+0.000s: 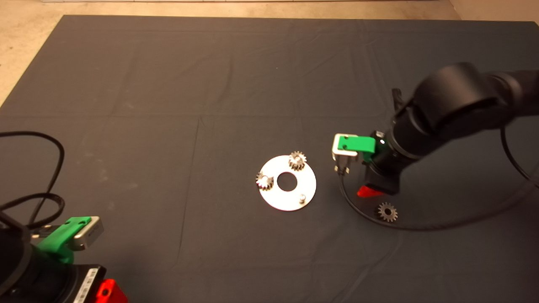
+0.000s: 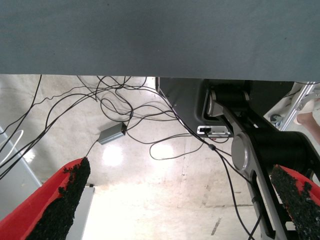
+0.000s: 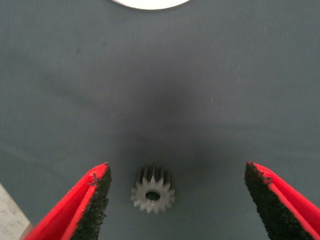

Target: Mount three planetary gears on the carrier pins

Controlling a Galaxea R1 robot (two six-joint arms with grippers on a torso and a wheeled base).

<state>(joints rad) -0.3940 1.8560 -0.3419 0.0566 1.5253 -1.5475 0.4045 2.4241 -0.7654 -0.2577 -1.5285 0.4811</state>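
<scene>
A: Two planetary gears sit on carrier pins of the disc (image 1: 287,182), one at about one o'clock (image 1: 297,160) and one at nine (image 1: 264,180). The pin at five o'clock (image 1: 302,197) is bare.

B: And the third gear (image 1: 387,211)?

A: Flat on the mat (image 1: 168,105), well off the disc at about four o'clock. The right tool (image 3: 177,200) hangs over it, fingers spread wide, the gear nearer one pad (image 3: 95,202).

B: So closing could shove it sideways, or pinch the teeth crooked.

A: Likely. A tilted gear would jam on that pin. Its cable (image 1: 362,212) lies just beside, too.

B: Left tool (image 2: 175,200)?

A: Parked at seven o'clock, fingers apart.
</scene>
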